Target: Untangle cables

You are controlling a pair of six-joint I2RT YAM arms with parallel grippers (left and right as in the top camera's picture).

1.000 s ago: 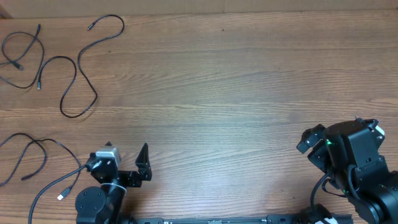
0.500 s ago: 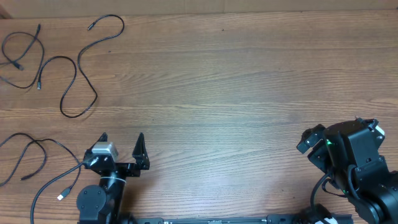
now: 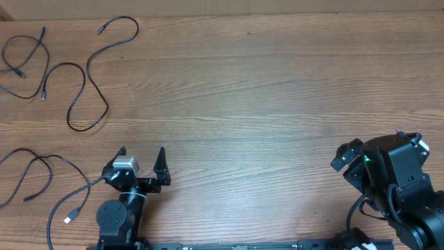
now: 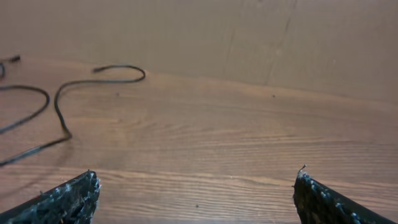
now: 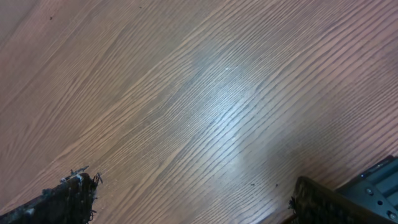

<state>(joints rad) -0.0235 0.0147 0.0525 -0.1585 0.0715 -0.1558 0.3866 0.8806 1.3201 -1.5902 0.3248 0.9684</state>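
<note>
Both tools gape wide and empty. Thin, flexible black cables [image 3: 87, 76] lie ahead and left of the left tool [image 3: 141, 151], with a silver-tipped cord [image 3: 69, 219] just to its left on the wooden bench [image 3: 263, 90]. The right tool [image 5: 191, 183] is well apart from them. This looks like a pause between grasps. The next move calls for reaching left to the seemingly crossed loops.
</note>
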